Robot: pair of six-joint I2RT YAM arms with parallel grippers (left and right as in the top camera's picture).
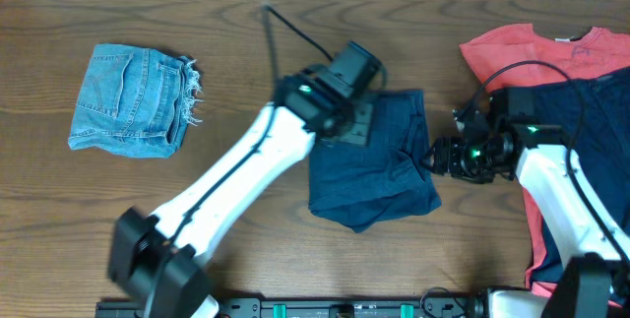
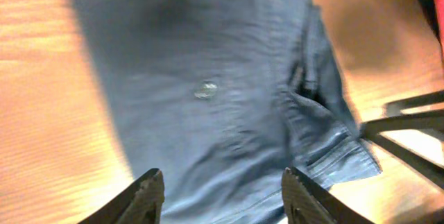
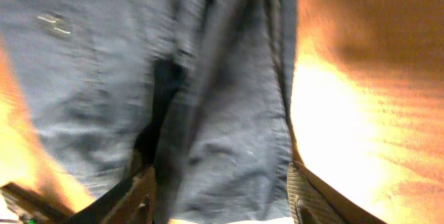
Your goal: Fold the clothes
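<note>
Left gripper (image 2: 220, 182) is hovering right over the dark blue garment (image 1: 379, 165), near its upper left part. Its fingers are spread wide and it's not gripping anything. The cloth is just lying under the gap, and a small round button (image 2: 205, 90) is showing a bit ahead of the tips.

Right gripper (image 3: 220, 182) is working at the same garment's right edge, pointing in toward the left arm. It's spread wide too, with a bunched-up fold of the blue fabric running between the fingers. The shot's blurry, so I can't tell if the pads are actually touching the cloth.

The garment itself is lying in the middle of the wooden table (image 1: 246, 23), roughly squared off but rumpled along the bottom. Well off to the left, a pair of denim shorts (image 1: 133, 101) is sitting already folded. Over on the right edge, a coral t-shirt (image 1: 522, 47) is lying spread out with a navy piece (image 1: 600, 101) draped on top of it.
</note>
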